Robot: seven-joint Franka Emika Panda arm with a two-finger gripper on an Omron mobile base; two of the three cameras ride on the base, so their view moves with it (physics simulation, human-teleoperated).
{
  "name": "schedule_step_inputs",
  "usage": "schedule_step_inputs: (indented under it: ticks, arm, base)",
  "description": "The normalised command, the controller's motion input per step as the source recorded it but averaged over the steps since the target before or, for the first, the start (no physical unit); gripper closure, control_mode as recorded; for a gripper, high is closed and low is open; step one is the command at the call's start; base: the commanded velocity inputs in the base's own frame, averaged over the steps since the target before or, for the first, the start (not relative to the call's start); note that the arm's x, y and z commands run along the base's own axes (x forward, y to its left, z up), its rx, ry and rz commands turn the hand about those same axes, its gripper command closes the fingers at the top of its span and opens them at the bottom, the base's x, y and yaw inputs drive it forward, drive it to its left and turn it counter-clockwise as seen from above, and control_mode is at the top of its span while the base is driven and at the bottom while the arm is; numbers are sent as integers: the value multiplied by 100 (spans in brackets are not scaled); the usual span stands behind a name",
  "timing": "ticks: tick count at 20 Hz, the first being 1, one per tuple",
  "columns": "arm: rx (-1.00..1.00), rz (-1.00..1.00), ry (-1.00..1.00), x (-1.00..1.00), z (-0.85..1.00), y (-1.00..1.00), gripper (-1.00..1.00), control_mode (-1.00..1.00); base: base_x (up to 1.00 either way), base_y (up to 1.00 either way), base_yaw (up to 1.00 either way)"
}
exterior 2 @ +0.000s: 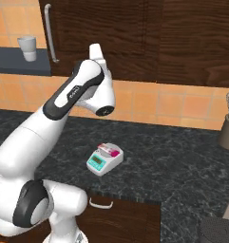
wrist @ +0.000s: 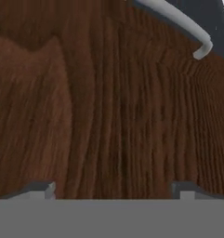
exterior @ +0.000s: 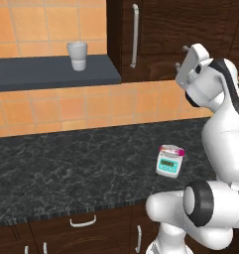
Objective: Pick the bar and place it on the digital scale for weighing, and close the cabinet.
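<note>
Facing the cabinet (wrist: 99,102) at close range, the gripper (wrist: 113,188) holds nothing, its jaws spread wide with only dark brown wood grain between the two tips. The bar (exterior 2: 109,150), a small flat packet in pink and white wrapper, already lies on the pale round plate of the digital scale (exterior 2: 102,161), which sits on the black marbled bench (exterior 2: 173,166) near its front edge. The packet looks light, thin and crinkly, probably slippery. It would best be pinched across its short width if it needed moving again.

The cabinet door is rigid, flat and heavy-looking, with a smooth horizontal grain. Its long silver bar handle (exterior: 135,35) is a round, polished tube, curved at the ends, standing left of the gripper. The door appears close to flush, so a flat push on the wood should finish the job. The handle likely offers a firmer hold than the wood does.

On the slate-blue shelf (exterior: 46,72) at far left stands a pale ribbed cup (exterior: 77,55).
</note>
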Motion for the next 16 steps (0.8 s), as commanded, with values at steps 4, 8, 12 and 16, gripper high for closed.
schedule_step_inputs:
  ticks: [4, 8, 12, 16]
  arm:
    - [0, 0, -4, 100, -37, 0, -100, -100]
    - [-1, 0, -12, 100, -44, 0, -100, -100]
    - [0, 0, -1, 100, -15, 0, -100, -100]
    - [0, 0, 0, 70, 18, -2, -100, -100]
  base:
    - [0, 0, 0]
    - [0, 0, 0]
    - [0, 0, 0]
    - [0, 0, 0]
